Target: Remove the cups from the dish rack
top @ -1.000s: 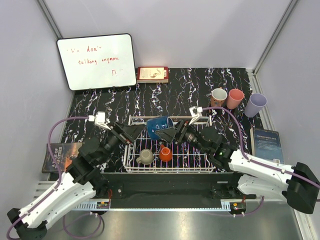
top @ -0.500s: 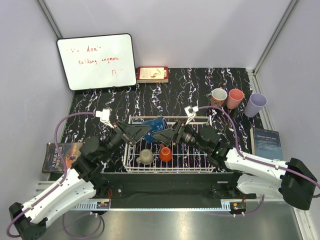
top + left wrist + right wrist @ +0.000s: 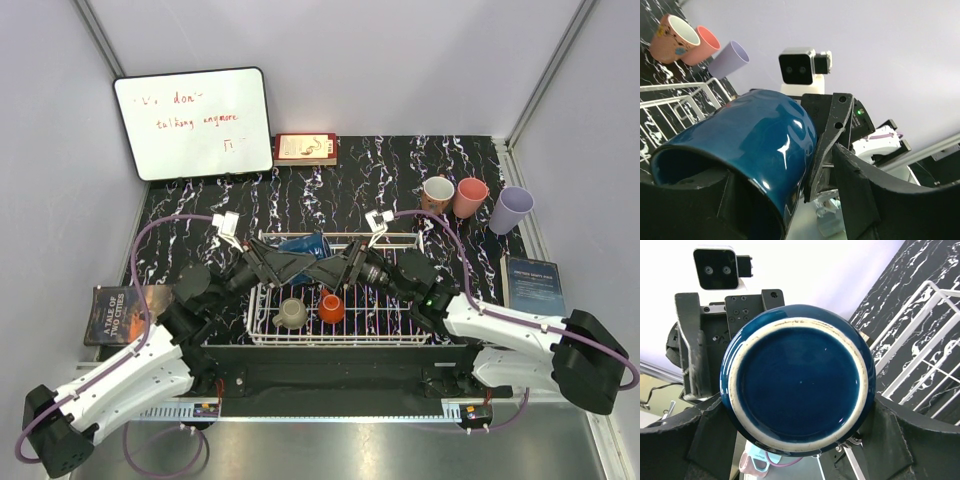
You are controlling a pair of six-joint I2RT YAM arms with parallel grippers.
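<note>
Status: about half done.

Three cups are out on the table [image 3: 380, 180], far right, well apart from the rack [image 3: 380, 335]. They are the brown mug [image 3: 437, 192], the pink cup [image 3: 470, 196] just beside it, and the lavender tumbler [image 3: 511, 209] furthest right. All three sit mouth up.

The blue mug [image 3: 303, 245] is off the rack floor but not unloaded. It hangs on its side over the far-left part of the rack, between the two arms.
- The right end effector [image 3: 322, 270] holds it. In the right wrist view the mug's base faces the camera with a finger on each flank, jaws spread wide around the body.
- The left end effector [image 3: 288, 264] is at the mouth end. In the left wrist view one finger sits across or inside the mouth and the other outside the wall, jaws partly apart. Can't tell if it's actually clamped.
- My read: a right-to-left handover.

Left in the rack are the beige mug [image 3: 291, 314], near-left, and the orange cup [image 3: 331, 307] just right of it. Neither is touched.

Remaining: set the blue mug on the table, then two more picks. The risk now is both arms on one mug. If the right lets go before the left has a firm pinch on the rim, the mug drops onto the wire.
</note>
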